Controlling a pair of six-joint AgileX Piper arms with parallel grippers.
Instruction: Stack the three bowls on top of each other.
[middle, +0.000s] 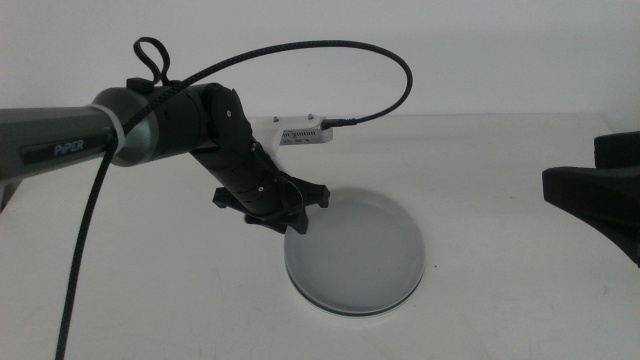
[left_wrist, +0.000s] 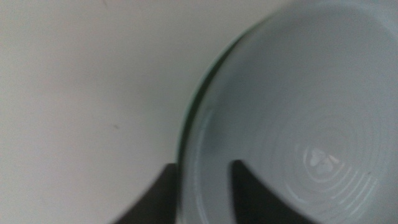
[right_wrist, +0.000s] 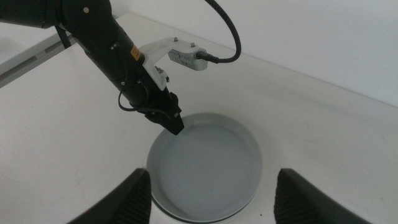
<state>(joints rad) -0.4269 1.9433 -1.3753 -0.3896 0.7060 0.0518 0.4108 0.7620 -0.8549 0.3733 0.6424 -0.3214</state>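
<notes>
The bowls sit nested in one stack (middle: 358, 255) at the middle of the white table. The top one is light grey-blue (right_wrist: 205, 165). Under it a pale green edge (left_wrist: 194, 109) shows; the white bowl cannot be told apart. My left gripper (middle: 293, 218) is at the stack's far-left rim. In the left wrist view its jaws (left_wrist: 202, 165) are apart and straddle the rim, one outside and one inside the top bowl (left_wrist: 311, 93). It also shows in the right wrist view (right_wrist: 175, 124). My right gripper (right_wrist: 212, 173) is open and empty, waiting at the right (middle: 575, 170).
The left arm's braided cable (middle: 380, 50) loops high over the table to its white wrist camera (middle: 300, 131). The table's far edge meets a pale wall. Bare white tabletop (middle: 500, 300) surrounds the stack.
</notes>
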